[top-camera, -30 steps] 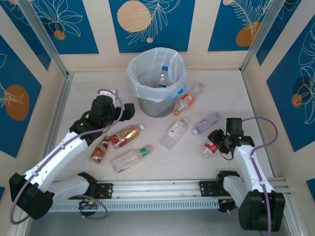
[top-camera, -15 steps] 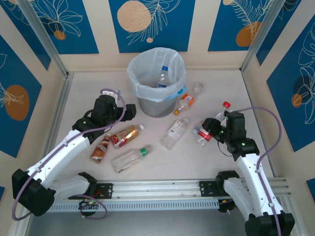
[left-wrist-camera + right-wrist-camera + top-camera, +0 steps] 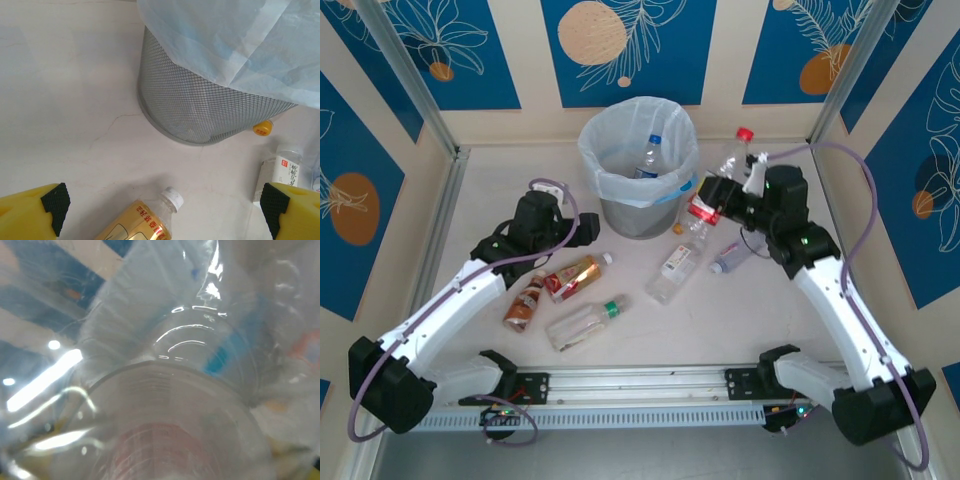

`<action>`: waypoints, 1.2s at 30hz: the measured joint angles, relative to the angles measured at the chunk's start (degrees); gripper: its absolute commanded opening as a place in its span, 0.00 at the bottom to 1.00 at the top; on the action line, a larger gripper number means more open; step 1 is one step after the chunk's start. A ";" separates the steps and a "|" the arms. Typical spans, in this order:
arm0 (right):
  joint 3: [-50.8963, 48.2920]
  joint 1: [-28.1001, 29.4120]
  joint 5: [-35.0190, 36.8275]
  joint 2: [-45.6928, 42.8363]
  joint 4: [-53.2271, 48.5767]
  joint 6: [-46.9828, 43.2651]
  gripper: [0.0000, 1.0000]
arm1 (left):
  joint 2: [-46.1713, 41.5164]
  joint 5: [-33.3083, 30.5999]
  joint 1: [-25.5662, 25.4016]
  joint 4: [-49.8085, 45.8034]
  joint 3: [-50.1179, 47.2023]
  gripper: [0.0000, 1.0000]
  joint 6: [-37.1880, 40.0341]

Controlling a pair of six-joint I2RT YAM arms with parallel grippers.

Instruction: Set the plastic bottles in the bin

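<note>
The bin (image 3: 594, 160), grey mesh lined with a white bag, stands at the back centre with a blue-capped bottle (image 3: 648, 154) inside. My right gripper (image 3: 728, 196) is shut on a red-capped, red-labelled plastic bottle (image 3: 734, 158), held tilted in the air just right of the bin's rim. In the right wrist view that clear bottle (image 3: 175, 440) presses against the lens. My left gripper (image 3: 582, 228) is open by the bin's left base, above the neck of a gold-labelled bottle (image 3: 575, 277). In the left wrist view the gripper (image 3: 165, 202) hovers over that bottle (image 3: 150, 222), with the bin's mesh wall (image 3: 200, 110) ahead.
Other bottles lie on the table: a brown one (image 3: 525, 303), a green-capped one (image 3: 585, 322), a white-labelled one (image 3: 677, 265), a blue-labelled one (image 3: 735, 252) and an orange-capped one (image 3: 692, 214) by the bin's base. Patterned walls enclose the table on three sides.
My right arm has lifted the red-capped bottle off the table at the right and carried it up and back, to beside the bin's rim. The left arm shifted slightly toward the bin.
</note>
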 measured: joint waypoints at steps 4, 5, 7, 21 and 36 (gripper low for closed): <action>9.90 1.64 -3.39 7.98 3.45 -0.70 0.53 | 1.07 0.57 0.00 -0.37 0.79 0.99 0.02; 12.13 2.05 -4.17 9.77 4.09 -0.92 0.53 | 1.14 0.57 0.00 -0.42 0.92 0.99 0.02; 16.26 2.86 -5.40 13.18 4.79 -1.38 0.53 | 1.14 0.55 0.00 -0.46 1.03 0.99 0.17; 36.59 4.52 -7.58 34.86 5.53 -5.64 0.54 | 1.95 0.79 0.00 -1.73 1.70 0.99 0.15; 51.15 11.69 10.29 52.63 -2.80 -29.49 0.58 | 1.97 0.48 0.00 -3.06 2.62 0.99 0.13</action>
